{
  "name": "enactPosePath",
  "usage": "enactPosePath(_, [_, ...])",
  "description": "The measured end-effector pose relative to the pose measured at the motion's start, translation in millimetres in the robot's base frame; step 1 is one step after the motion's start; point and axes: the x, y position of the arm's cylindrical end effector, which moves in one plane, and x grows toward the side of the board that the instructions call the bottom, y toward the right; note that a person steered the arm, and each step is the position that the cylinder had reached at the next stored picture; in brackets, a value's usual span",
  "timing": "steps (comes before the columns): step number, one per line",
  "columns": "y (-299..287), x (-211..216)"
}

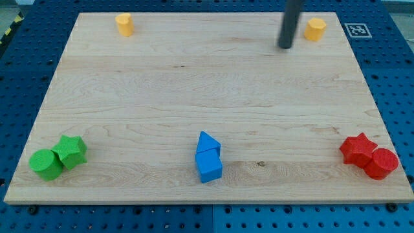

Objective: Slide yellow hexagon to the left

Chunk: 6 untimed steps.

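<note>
My tip [285, 46] is dark grey, nearly black. The bench [194, 84] shows pale wood grain. Yellow hexagon [316, 29], yellow cylinder [124, 24], both orange-tinged. Green cylinder [46, 164] and green star [70, 151]. Blue triangle [207, 142], blue cube [209, 166]. Red star [358, 148], red cylinder [381, 163]. Blue pegboard [26, 71] around, with a black-and-white marker [356, 30].

My tip [285, 46]: just left of yellow hexagon [316, 29], view's top right. Yellow block [124, 24]: top left. Green cylinder [46, 164] touches green star [70, 151], bottom left. Blue triangle [207, 143] touches blue cube [209, 167], bottom centre. Red star [359, 148] touches red cylinder [381, 163], bottom right.

My tip [285, 46] (rod near-upright) down
</note>
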Motion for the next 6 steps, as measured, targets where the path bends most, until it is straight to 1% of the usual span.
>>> enactPosePath(1, [71,-1])
enactPosePath(2, [100,-34])
enactPosePath(3, [106,-43])
enactPosePath(4, [106,-43])
enactPosePath(6, [59,-43])
